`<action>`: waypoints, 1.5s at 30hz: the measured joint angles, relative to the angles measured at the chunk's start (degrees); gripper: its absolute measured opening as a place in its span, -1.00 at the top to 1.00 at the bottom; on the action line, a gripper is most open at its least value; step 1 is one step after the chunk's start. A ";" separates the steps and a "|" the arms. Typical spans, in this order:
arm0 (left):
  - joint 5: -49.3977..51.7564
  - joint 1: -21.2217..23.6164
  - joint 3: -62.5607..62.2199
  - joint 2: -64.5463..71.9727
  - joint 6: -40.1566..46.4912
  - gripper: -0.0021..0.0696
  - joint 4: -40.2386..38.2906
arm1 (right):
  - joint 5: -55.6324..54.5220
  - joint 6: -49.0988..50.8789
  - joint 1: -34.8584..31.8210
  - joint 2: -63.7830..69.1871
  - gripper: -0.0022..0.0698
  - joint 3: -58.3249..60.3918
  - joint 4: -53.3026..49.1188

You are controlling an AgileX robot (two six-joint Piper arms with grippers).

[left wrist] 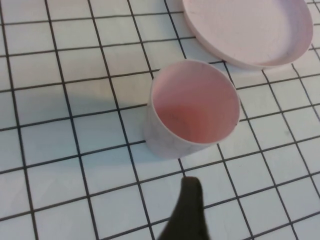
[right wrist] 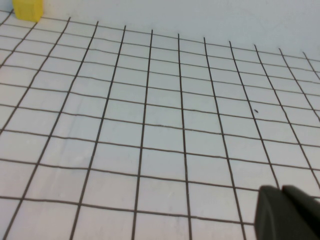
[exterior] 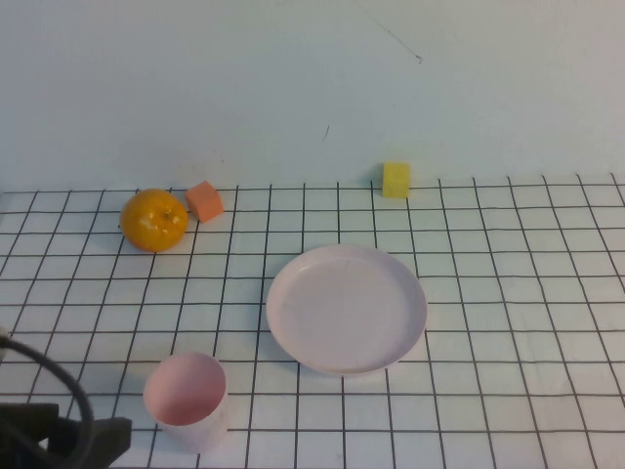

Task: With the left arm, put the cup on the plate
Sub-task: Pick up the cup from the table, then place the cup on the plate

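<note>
Fingers of the left gripper (left wrist: 189, 210) near the cup (exterior: 186, 399): spread cannot be told. Cup stands on the surface, beside the plate (exterior: 347, 309); grasp and transfer remain. Right gripper (right wrist: 287, 212) parked, likewise unclear.

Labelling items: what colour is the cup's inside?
Pink, deeper than the small tapered cup's pale outside; clearest in left wrist view.

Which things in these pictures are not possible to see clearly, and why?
- Left gripper: left wrist view, one dark fingertip near the cup; the rest is cut by the edge.
- Right gripper: right wrist view, only a dark corner; absent from the high view.
- Plate: left wrist view, far side cropped.
- Yellow block: right wrist view, top cut off.
</note>
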 joint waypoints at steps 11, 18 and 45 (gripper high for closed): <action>-4.43 0.00 -9.25 21.16 3.79 -0.74 -1.28 | 0.00 0.00 0.00 0.00 0.95 0.00 0.00; -5.67 0.00 -12.17 36.29 7.55 -0.68 -6.61 | 0.00 0.00 0.00 0.00 0.95 0.00 0.00; -8.31 -11.11 -25.04 50.41 8.98 0.91 -6.82 | 0.00 0.00 0.00 0.00 0.95 0.00 0.00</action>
